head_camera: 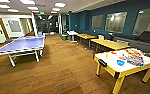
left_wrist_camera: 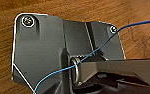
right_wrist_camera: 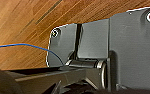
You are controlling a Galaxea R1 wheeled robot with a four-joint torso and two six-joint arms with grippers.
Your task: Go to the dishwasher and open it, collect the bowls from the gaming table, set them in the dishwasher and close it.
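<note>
Wood-floored games room (head_camera: pixel 66 67), gaming table (head_camera: pixel 111 65) right, ping-pong table (head_camera: pixel 21 45) left; gripper states unclear

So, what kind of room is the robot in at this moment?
Most likely an office recreation room. A blue table-tennis table stands on the wooden floor, the gaming table with its yellow edges is at the right, and plain yellow-wood tables line the teal wall.

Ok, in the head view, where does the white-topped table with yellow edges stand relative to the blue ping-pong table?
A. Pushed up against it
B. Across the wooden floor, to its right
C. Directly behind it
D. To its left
B: the gaming table stands at lower right, the ping-pong table at left, with open wooden floor between them.
</note>
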